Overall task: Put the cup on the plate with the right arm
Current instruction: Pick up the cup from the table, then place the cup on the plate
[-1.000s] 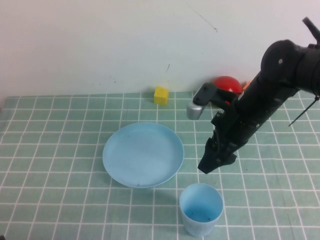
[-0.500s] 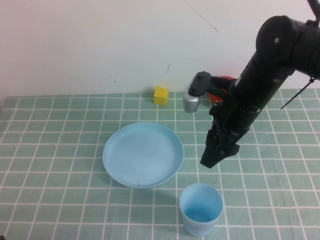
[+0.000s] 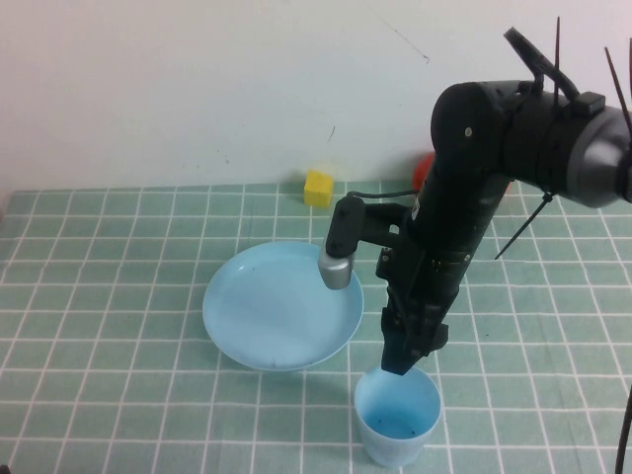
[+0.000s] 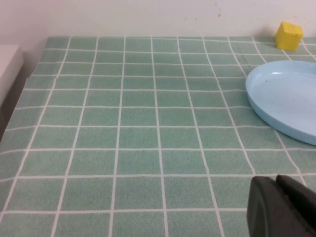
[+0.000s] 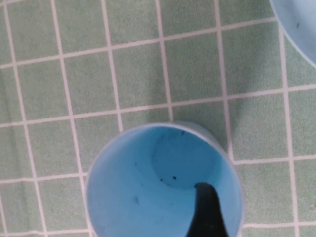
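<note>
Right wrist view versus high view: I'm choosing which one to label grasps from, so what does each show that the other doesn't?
Only the right wrist view shows one finger of the right end effector over the cup's speckled inside.

Only the high view shows part of the right arm, the right end effector at the cup's far rim, the yellow block, a red object behind the arm.

Both show cup, plate, green tiled cloth. Neither shows the left end effector, parked.
</note>
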Available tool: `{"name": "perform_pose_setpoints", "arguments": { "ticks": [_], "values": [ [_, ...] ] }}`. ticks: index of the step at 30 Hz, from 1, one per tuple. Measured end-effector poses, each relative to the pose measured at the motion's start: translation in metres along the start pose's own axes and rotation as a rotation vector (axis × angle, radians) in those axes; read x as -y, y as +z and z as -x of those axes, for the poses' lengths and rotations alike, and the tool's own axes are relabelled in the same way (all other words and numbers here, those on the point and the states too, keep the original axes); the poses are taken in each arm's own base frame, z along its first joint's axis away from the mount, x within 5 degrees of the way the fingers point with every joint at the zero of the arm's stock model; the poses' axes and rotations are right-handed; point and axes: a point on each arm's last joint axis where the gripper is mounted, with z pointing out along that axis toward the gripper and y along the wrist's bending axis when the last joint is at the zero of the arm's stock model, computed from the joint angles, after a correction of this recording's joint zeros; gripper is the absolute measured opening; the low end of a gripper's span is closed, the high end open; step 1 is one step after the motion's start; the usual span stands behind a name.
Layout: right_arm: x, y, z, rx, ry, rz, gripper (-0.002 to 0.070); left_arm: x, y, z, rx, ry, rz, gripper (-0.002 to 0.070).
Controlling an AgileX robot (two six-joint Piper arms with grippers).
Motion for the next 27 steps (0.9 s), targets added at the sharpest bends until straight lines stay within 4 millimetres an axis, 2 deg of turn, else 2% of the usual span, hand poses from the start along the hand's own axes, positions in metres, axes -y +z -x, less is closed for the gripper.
{"name": "perform_pose_setpoints", "arguments": {
  "ticks": [8, 10, 13, 17, 19, 22, 27],
  "values": [
    [0.009, 0.022, -0.004, -0.051, 0.016, 0.028, 0.0467, 0.000, 0.000, 0.000, 0.000, 0.000, 0.000, -0.0003],
    [0.012, 0.030, -0.006, -0.072, 0.018, 0.036, 0.0445, 0.000, 0.000, 0.000, 0.000, 0.000, 0.000, -0.0003],
    [0.015, 0.040, -0.007, -0.092, 0.024, 0.051, 0.0334, 0.000, 0.000, 0.000, 0.000, 0.000, 0.000, -0.0003],
    [0.015, 0.044, -0.007, -0.085, 0.039, 0.065, 0.0087, 0.000, 0.000, 0.000, 0.000, 0.000, 0.000, -0.0003],
    [0.016, 0.042, -0.005, -0.073, 0.062, 0.063, 0.0039, 0.000, 0.000, 0.000, 0.000, 0.000, 0.000, -0.0003],
    [0.019, 0.032, 0.003, -0.042, 0.108, 0.035, 0.0020, 0.000, 0.000, 0.000, 0.000, 0.000, 0.000, -0.0003],
    [0.025, -0.007, 0.032, 0.082, 0.111, -0.072, 0.0019, 0.000, 0.000, 0.000, 0.000, 0.000, 0.000, -0.0003]
  ]
}}
